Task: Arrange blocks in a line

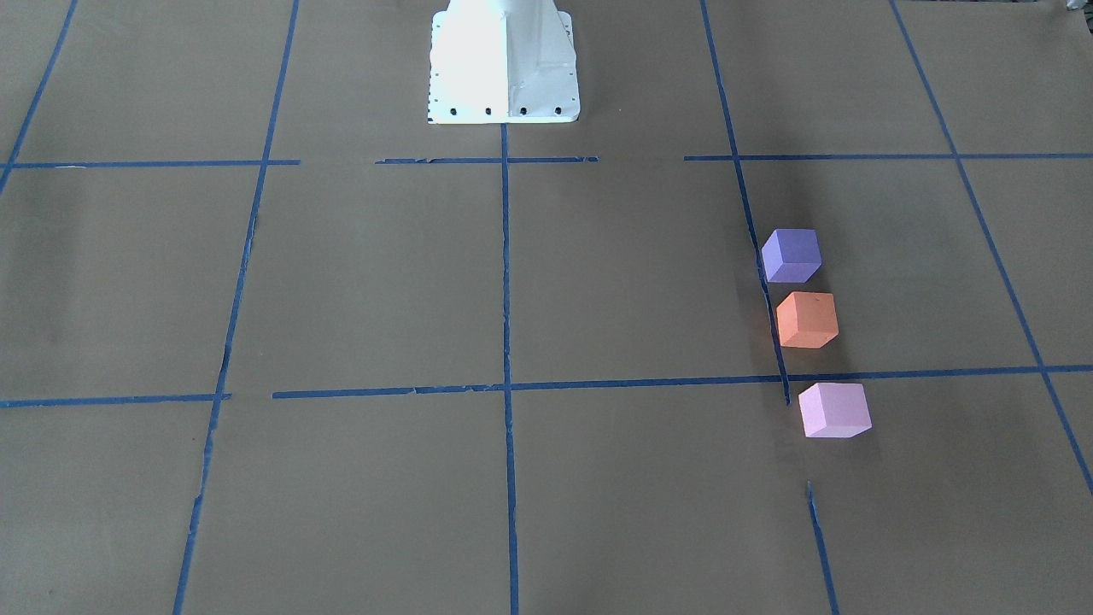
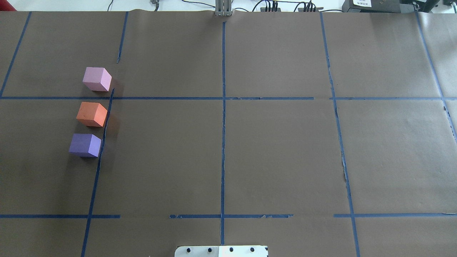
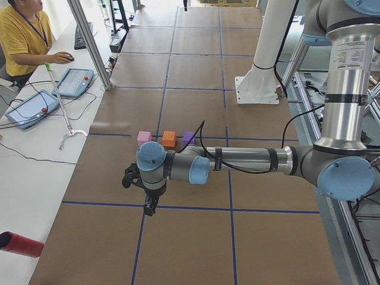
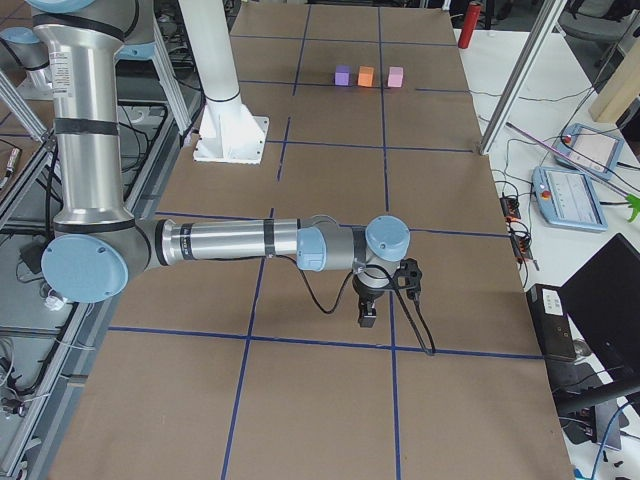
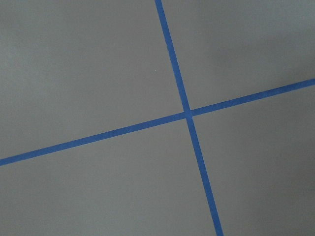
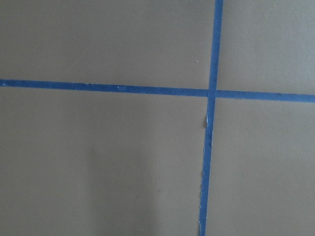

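Counting three blocks, one of each colour, standing in a column near the left edge of the overhead view: pale pink block [image 2: 96,79] uppermost, orange block [image 2: 91,114] midway, purple block [image 2: 85,145] lowest. Sitting apart from one another, hugging the left side of a blue tape line [image 2: 95,178]. Stretching rightward from that line to the right edge, brown worktop [image 2: 278,153], taped into large squares. Hanging over the worktop in the side views, well apart from the blocks: left fingers [image 3: 148,209] and right fingers [image 4: 366,316], both pointing down; both fully open and not gripping anything.
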